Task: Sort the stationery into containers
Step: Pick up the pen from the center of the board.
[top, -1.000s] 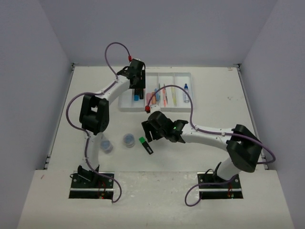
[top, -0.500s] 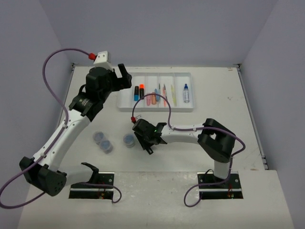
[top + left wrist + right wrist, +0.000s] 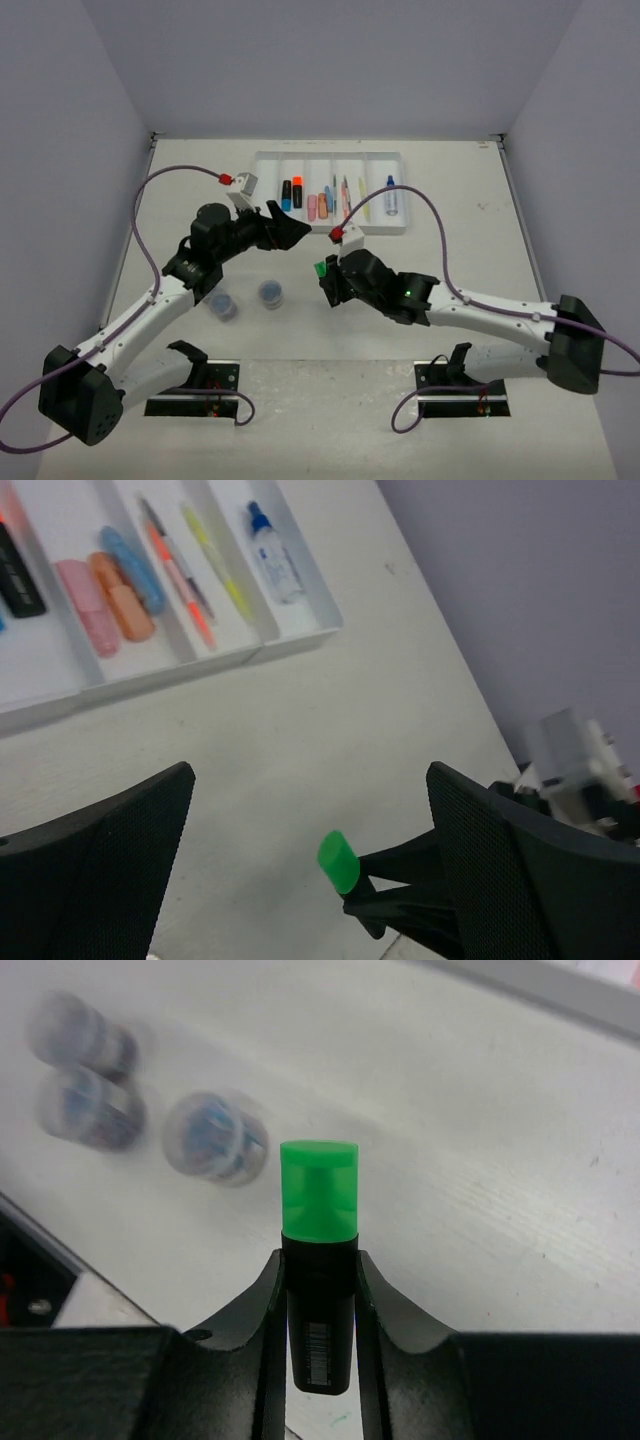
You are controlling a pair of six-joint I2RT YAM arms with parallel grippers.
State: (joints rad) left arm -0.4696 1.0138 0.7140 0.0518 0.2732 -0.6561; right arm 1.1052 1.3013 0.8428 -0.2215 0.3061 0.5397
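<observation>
Tray near-left corner: left gripper crowds it, jaws wide.
Tray right end: cable arches overhead.
Right of tray: bare table, free.

Same build on both arms: white tube links on left arm and right arm, chunky black joint housings at elbows and shoulders. Purple cable looped off the left wrist, a second one off the right, each ending in a red connector. Small white camera block next to the left connector. Green status LED lit on right forearm. Black left gripper, broad fingers with fine mesh texture. Black right gripper, smooth curved tips. Black base plates with a silver rail strip, bits of red wiring tucked in.
</observation>
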